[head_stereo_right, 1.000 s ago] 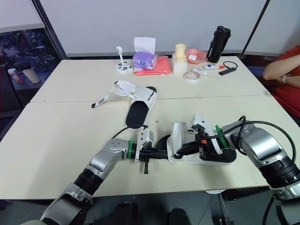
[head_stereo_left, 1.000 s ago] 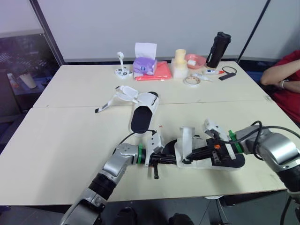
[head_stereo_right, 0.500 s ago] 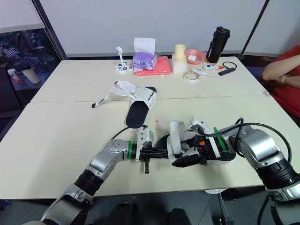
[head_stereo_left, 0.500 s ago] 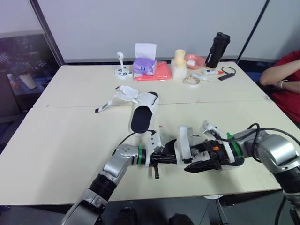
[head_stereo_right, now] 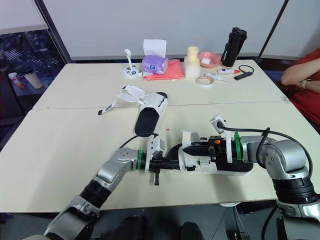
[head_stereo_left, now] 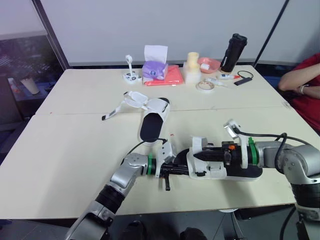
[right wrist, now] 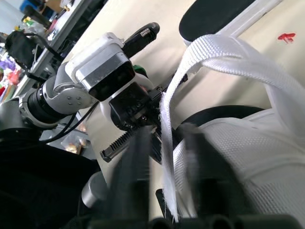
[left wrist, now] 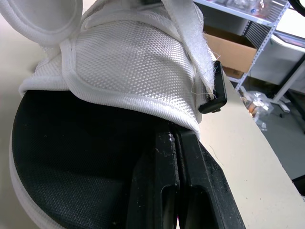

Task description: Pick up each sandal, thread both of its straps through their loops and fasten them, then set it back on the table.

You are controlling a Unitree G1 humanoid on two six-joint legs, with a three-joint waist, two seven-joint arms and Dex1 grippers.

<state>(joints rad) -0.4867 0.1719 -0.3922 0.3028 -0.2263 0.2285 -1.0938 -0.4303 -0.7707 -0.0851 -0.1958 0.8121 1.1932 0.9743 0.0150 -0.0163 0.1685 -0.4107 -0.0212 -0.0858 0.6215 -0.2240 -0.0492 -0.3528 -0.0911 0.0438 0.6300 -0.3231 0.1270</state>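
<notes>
Now: near sandal held at the tabletop's front edge

The near sandal [head_stereo_left: 215,171] is seen lying flat on the tabletop [head_stereo_left: 65,150] by its front edge, right of the middle. The left gripper [head_stereo_left: 176,170] is clenched, its tips tucked under the white upper at the toe end. The right gripper [head_stereo_left: 197,156] is nearly shut over the upper, a loose strap [right wrist: 190,62] running between its fingers. The second sandal [head_stereo_left: 151,120] is seen nearer the tabletop's centre.

The room reads as a robotics lab or test room, not a home. Two plain pale benches [head_stereo_left: 60,150] stand pushed together before bare white wall panels [head_stereo_left: 200,25]. Beyond the left tool [left wrist: 174,131], metal shelving [left wrist: 281,33] stands over a cardboard box [left wrist: 238,50]. Far past the right tool [head_stereo_left: 196,156] lies working clutter: a tissue box [head_stereo_left: 154,69], a tape roll [head_stereo_left: 202,86] and a black flask [head_stereo_left: 233,52].
</notes>
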